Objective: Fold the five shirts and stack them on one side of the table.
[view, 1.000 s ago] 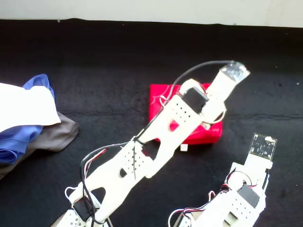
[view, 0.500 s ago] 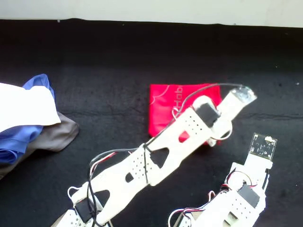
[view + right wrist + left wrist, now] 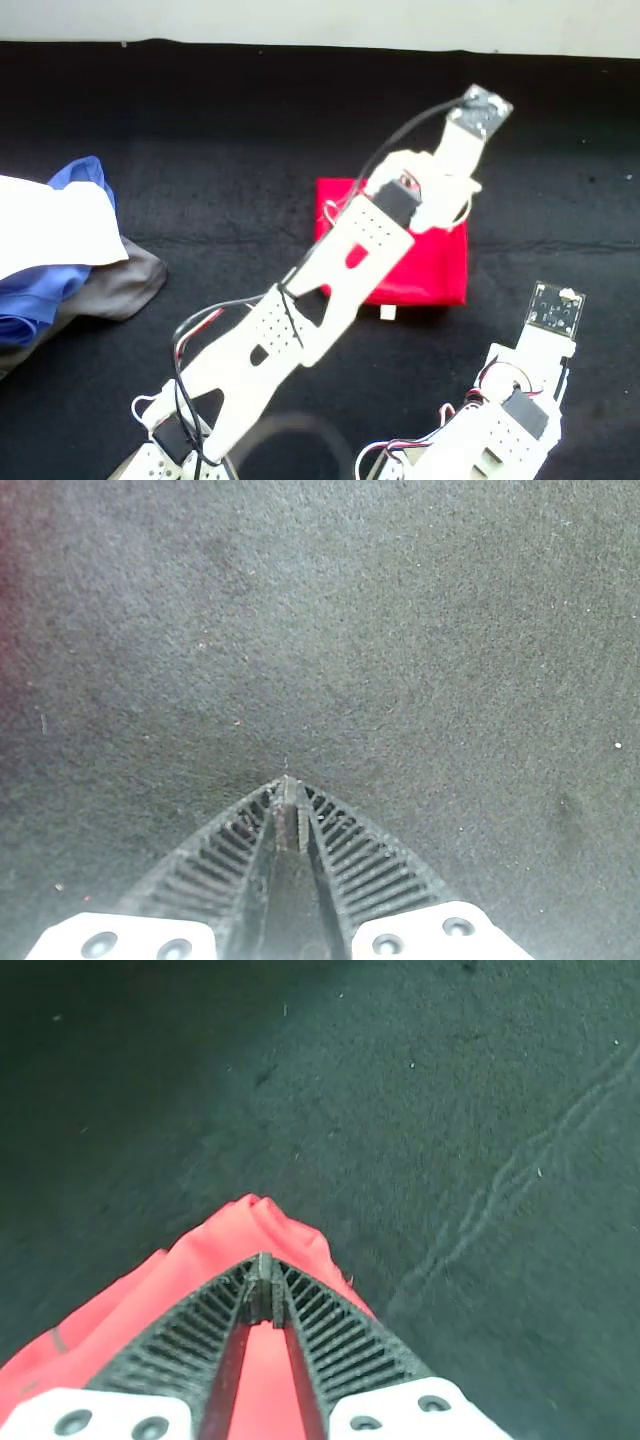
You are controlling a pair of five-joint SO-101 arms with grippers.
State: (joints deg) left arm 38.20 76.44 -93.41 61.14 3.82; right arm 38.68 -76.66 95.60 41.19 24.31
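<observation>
Item 1, red shirt (image 3: 428,268): folded into a flat rectangle near the middle of the table (image 3: 250,120), a little toward the right arm's side. A small white tag (image 3: 388,312) pokes out at its near edge.

Item 2, left arm (image 3: 345,262): you see it stretched diagonally across the red shirt, its wrist above the shirt's far right corner.

Item 3, left gripper (image 3: 262,1295): the fingers are pressed together with the tips meeting. Red cloth (image 3: 190,1265) lies directly beneath them and rises to a small peak just past the tips. You cannot tell from this angle whether any fabric is pinched between the tips or whether they merely rest on it.

Item 4, right arm (image 3: 520,405): at the near right of the table, apart from the red shirt.

Item 5, right gripper (image 3: 287,825): the fingers are closed tip to tip, with nothing between them, above bare dark table cloth.

Item 6, pile at the table's left edge, well apart from the red shirt: a white shirt (image 3: 50,225) on top, a blue shirt (image 3: 40,290) bunched under it and showing at the far and near sides, and a grey shirt (image 3: 125,285) at the bottom, spreading toward the middle. All three are loose and unfolded.
</observation>
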